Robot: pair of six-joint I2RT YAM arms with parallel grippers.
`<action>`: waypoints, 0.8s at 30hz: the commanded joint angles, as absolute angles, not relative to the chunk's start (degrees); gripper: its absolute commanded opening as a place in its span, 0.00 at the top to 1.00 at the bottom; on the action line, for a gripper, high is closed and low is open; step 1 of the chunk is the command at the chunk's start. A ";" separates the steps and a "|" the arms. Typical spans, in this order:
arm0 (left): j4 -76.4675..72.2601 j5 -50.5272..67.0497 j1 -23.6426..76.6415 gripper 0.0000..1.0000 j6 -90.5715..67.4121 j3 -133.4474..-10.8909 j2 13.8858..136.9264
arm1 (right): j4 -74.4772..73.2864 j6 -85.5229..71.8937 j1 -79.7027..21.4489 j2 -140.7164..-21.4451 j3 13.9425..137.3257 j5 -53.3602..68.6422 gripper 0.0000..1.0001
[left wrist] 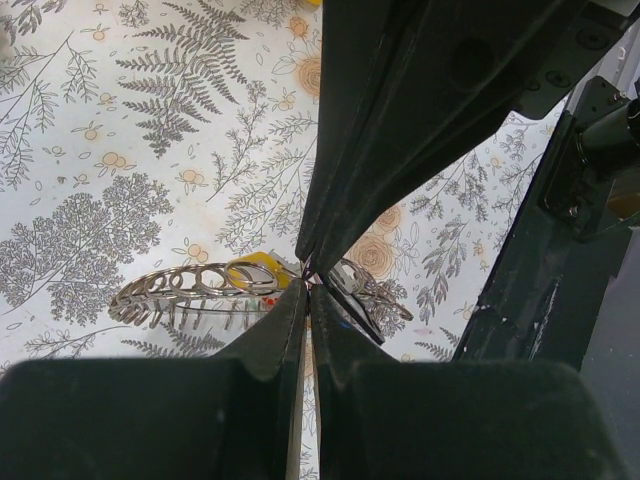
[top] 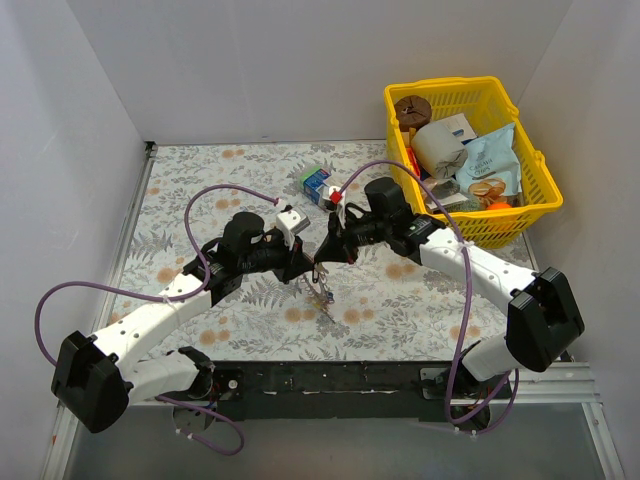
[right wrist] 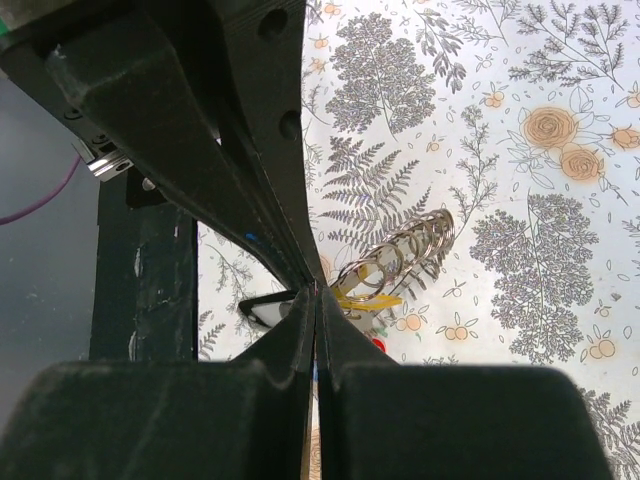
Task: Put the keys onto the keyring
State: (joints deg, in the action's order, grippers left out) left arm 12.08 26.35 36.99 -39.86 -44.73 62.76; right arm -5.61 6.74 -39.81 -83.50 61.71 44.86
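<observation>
Left pincer (top: 305, 272): pressed together; you see its tips pinching the keyring (left wrist: 190, 290) at one end.
Right pincer (top: 322, 262): pressed together, tip to tip with the left; you cannot tell what it pinches.
Keyring: mid-table (top: 200, 175), somewhat toward the near edge.
Yellow key (left wrist: 262, 272): against the keyring, just beside the tips.

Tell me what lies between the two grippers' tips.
The keyring lies there: the left gripper and right gripper, both shut, meet tip to tip on it, a yellow key beside the pinch. The left wrist view shows it.
</observation>
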 commanded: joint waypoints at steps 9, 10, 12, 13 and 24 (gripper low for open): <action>11.08 28.21 37.71 1.00 -39.90 -46.49 59.33 | -2.55 6.68 -39.73 -82.62 61.17 41.22 0.99; 11.16 27.95 37.79 1.00 -39.82 -46.41 59.15 | -2.46 6.77 -39.73 -82.53 61.08 41.05 0.99; 11.07 27.69 37.79 1.00 -39.81 -46.32 58.80 | -2.63 6.68 -39.64 -82.44 60.82 40.61 0.99; 11.07 27.69 37.79 1.00 -39.81 -46.32 58.62 | -2.72 6.77 -39.64 -82.44 60.73 40.43 0.99; 11.08 27.60 37.79 1.00 -40.08 -46.05 57.92 | -2.20 6.42 -39.37 -83.58 60.03 40.17 0.99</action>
